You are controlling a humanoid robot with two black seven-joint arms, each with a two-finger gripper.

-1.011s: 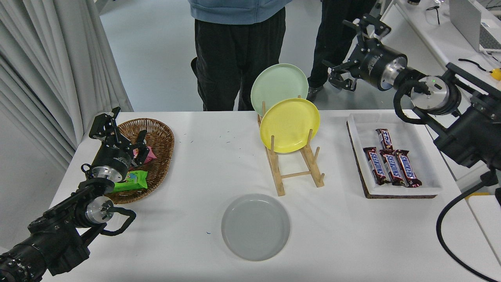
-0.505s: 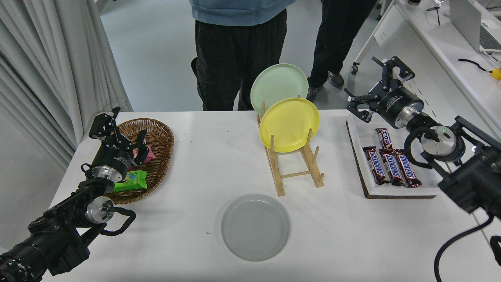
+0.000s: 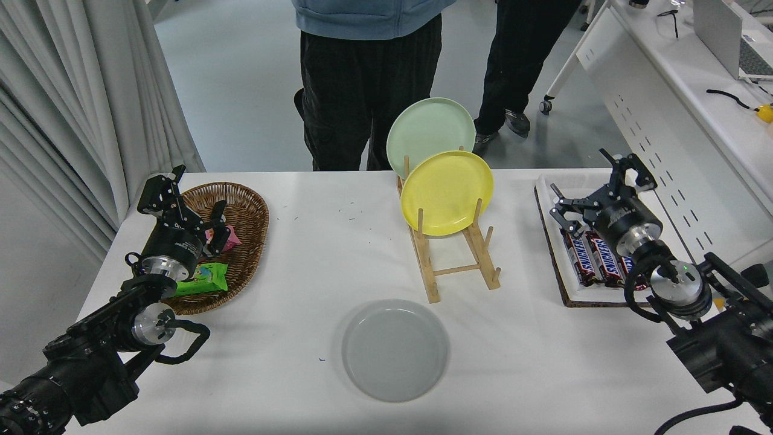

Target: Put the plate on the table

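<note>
The light grey plate (image 3: pixel 395 350) lies flat on the white table (image 3: pixel 302 254), near the front edge and in front of the wooden rack. My right gripper (image 3: pixel 595 190) is open and empty, above the white tray at the right, far from the plate. My left gripper (image 3: pixel 184 202) is parked at the lower left over the wicker basket, open and empty.
A wooden rack (image 3: pixel 456 254) holds a yellow plate (image 3: pixel 445 192) and a pale green plate (image 3: pixel 430 136). A white tray (image 3: pixel 552 199) holds several chocolate bars (image 3: pixel 589 260). A wicker basket (image 3: pixel 241 235) holds snacks. Two people (image 3: pixel 368 78) stand at the far side.
My right arm has come down and back toward me, from high above the table's far right corner to over the tray. The grey plate has not moved.
</note>
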